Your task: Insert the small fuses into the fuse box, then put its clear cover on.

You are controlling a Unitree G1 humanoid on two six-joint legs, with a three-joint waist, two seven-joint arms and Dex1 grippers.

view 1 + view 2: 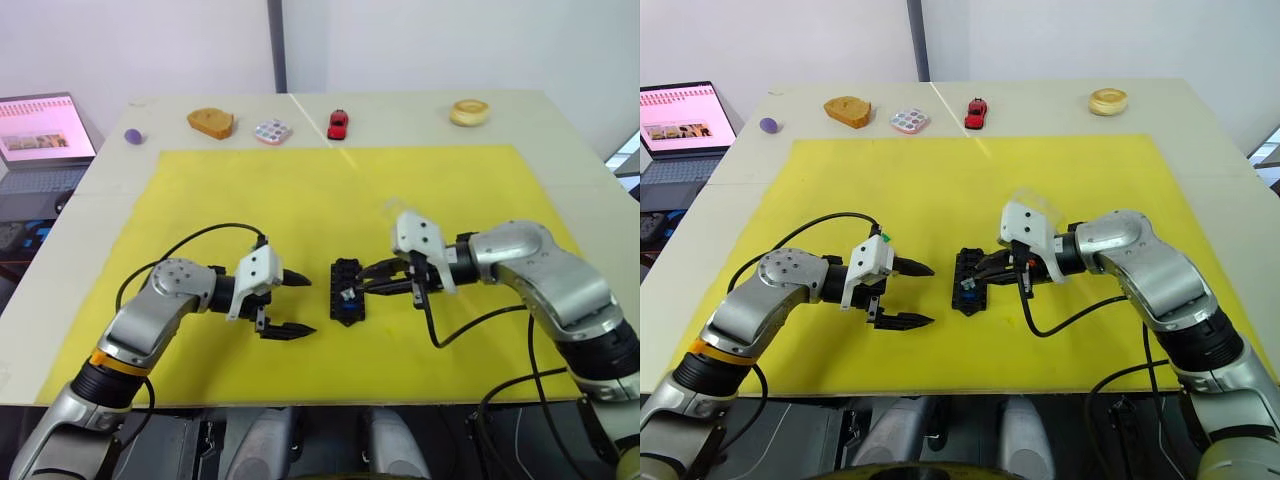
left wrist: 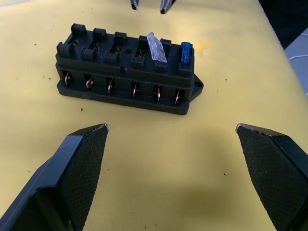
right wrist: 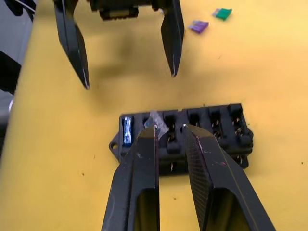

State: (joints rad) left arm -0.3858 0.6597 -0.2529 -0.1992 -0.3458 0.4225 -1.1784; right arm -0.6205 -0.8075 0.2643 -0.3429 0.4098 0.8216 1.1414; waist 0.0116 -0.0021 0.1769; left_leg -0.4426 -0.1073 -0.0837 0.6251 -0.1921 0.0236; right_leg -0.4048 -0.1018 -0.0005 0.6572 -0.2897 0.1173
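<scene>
Two fuses occupy the fuse box [image 2: 126, 72] mid-mat: a blue fuse [image 2: 186, 53] seated, a grey fuse [image 2: 156, 47] leaning. My right gripper [image 3: 169, 127] has nearly closed fingers at it, grip uncertain; my left gripper [image 1: 290, 302] gapes empty. Pushing crooked risks jamming.

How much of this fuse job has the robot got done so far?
One blue fuse sits in an end slot of the fuse box. The right gripper is at the next slot, where a grey fuse leans, not fully down. Four slots stay empty, a purple fuse and green fuse lie loose, and the cover is not on.
</scene>
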